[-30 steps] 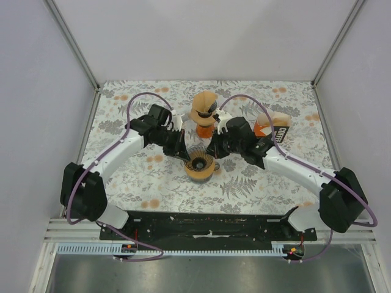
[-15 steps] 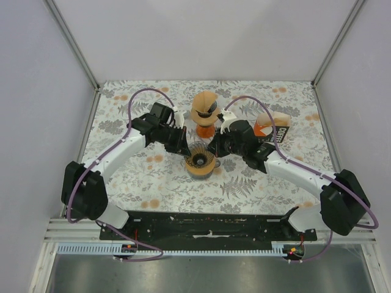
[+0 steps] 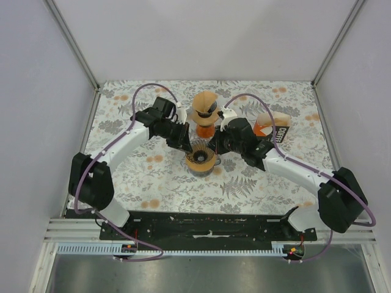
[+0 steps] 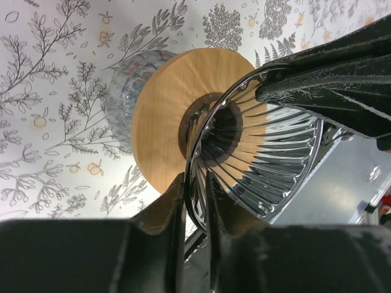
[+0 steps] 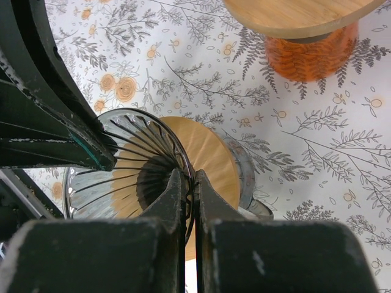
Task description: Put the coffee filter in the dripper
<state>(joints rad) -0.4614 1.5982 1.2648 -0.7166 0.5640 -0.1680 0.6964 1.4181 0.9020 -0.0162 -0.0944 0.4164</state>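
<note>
A clear ribbed glass dripper (image 3: 201, 160) with a wooden collar (image 4: 162, 116) is at the table's middle, its cone empty. My left gripper (image 3: 185, 141) is starting to open on its left rim, and the left wrist view (image 4: 194, 183) shows the rim between the fingers. My right gripper (image 3: 215, 146) is shut on the opposite rim, as the right wrist view (image 5: 189, 177) shows. Whether the dripper rests on the table I cannot tell. A tan paper coffee filter (image 3: 204, 102) sits behind it on an orange glass stand (image 3: 205, 129).
A packet of tan filters (image 3: 273, 120) with a black label lies at the back right. The orange stand with its wooden top (image 5: 311, 55) is close behind the right gripper. The floral tablecloth (image 3: 153, 183) is walled on three sides.
Both grippers and the dripper between them have moved a little toward the back of the table. The left arm has swung further back. The left gripper has started to open; the right grip is unchanged.
</note>
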